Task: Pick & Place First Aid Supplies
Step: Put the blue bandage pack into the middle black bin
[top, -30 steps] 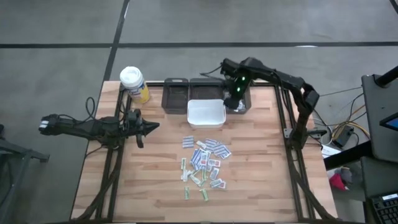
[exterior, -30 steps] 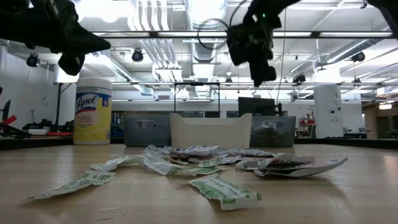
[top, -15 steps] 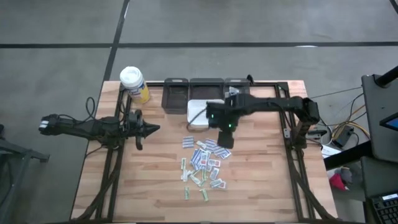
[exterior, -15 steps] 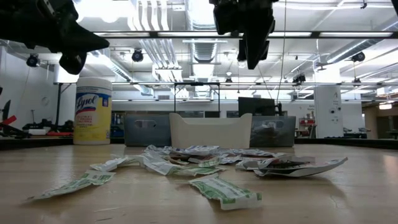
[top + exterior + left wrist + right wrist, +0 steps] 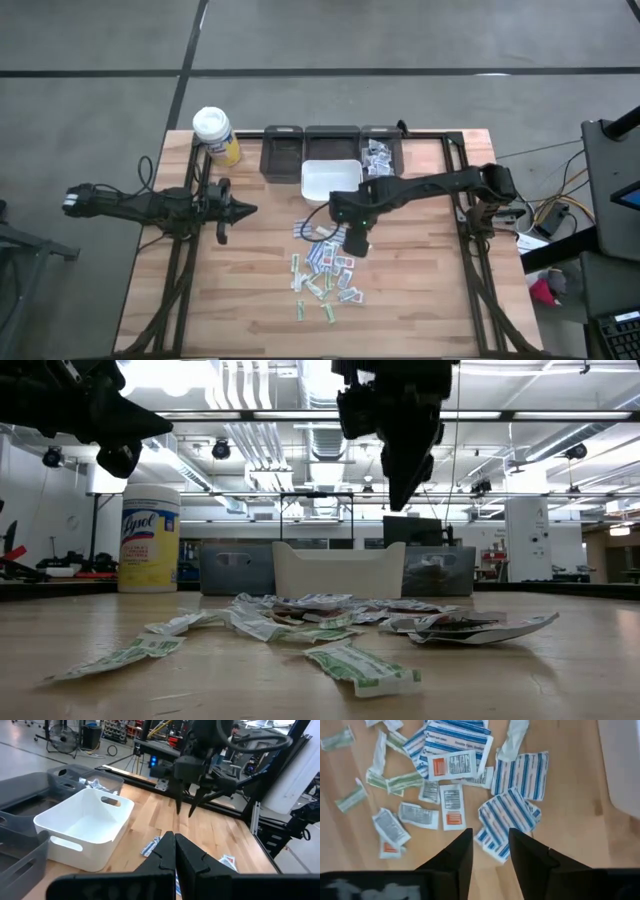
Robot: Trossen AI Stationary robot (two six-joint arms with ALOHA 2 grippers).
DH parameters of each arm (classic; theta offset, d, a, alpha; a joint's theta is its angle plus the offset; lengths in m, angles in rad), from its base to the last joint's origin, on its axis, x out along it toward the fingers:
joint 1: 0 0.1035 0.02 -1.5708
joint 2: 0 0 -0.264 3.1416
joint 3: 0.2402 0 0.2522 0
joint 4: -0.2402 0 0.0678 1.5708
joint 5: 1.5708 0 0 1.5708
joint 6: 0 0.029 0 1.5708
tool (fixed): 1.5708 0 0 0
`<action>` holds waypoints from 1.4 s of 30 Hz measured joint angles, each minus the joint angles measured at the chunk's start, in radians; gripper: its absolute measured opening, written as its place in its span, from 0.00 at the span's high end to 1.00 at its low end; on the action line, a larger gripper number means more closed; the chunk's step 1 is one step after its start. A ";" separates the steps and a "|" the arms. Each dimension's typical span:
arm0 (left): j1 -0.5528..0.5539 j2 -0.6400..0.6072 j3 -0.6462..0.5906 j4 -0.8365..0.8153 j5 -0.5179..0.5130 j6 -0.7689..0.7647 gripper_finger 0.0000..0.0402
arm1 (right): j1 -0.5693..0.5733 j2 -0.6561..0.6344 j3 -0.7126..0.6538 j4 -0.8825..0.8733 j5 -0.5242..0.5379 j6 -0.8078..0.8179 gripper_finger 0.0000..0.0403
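Observation:
The first aid supplies point(image 5: 326, 266) lie in a loose heap mid-table: small flat white packets with blue, red or green print. They also show in the low view point(image 5: 330, 628) and the right wrist view point(image 5: 454, 765). My right gripper point(image 5: 357, 238) hangs open above the heap's far right part, fingers pointing down, clear of the packets point(image 5: 402, 478). In its wrist view point(image 5: 490, 837) the blue-striped packets point(image 5: 512, 812) lie just below the fingertips. My left gripper point(image 5: 247, 208) waits shut at the table's left, held above the wood point(image 5: 172, 842).
A white bin point(image 5: 331, 181) stands just beyond the heap. Behind it, three dark grey bins point(image 5: 283, 152) line the far edge; the right one point(image 5: 381, 152) holds packets. A white-capped yellow bottle point(image 5: 216, 136) stands at the far left corner. Bare wood lies left and right of the heap.
My right gripper has swung from above the far right grey bin, across the white bin, toward the near edge. It now hangs lower, over the heap of packets. The packets have not moved, and the left arm has kept still.

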 joint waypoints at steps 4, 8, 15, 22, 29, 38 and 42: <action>0.000 0.000 0.000 0.000 0.006 0.000 1.00 | -0.002 0.000 -0.063 0.043 0.000 -0.126 0.65; 0.000 0.000 0.000 0.000 0.006 0.000 1.00 | -0.001 0.000 -0.128 0.088 0.000 -0.239 0.63; 0.000 0.000 0.000 0.000 0.006 0.000 1.00 | -0.015 0.000 -0.218 0.179 -0.004 -0.256 0.63; 0.000 0.000 0.000 0.000 0.006 -0.001 1.00 | -0.019 0.023 -0.240 0.229 -0.006 -0.263 0.64; 0.000 0.000 0.000 0.000 0.006 -0.008 1.00 | -0.042 0.099 -0.216 0.225 0.047 -0.287 0.60; 0.000 0.000 0.000 0.003 0.006 -0.018 1.00 | -0.066 0.128 -0.190 0.215 0.049 -0.316 0.63; 0.000 0.000 0.000 0.003 0.006 -0.022 1.00 | -0.064 0.128 -0.190 0.215 0.048 -0.315 0.66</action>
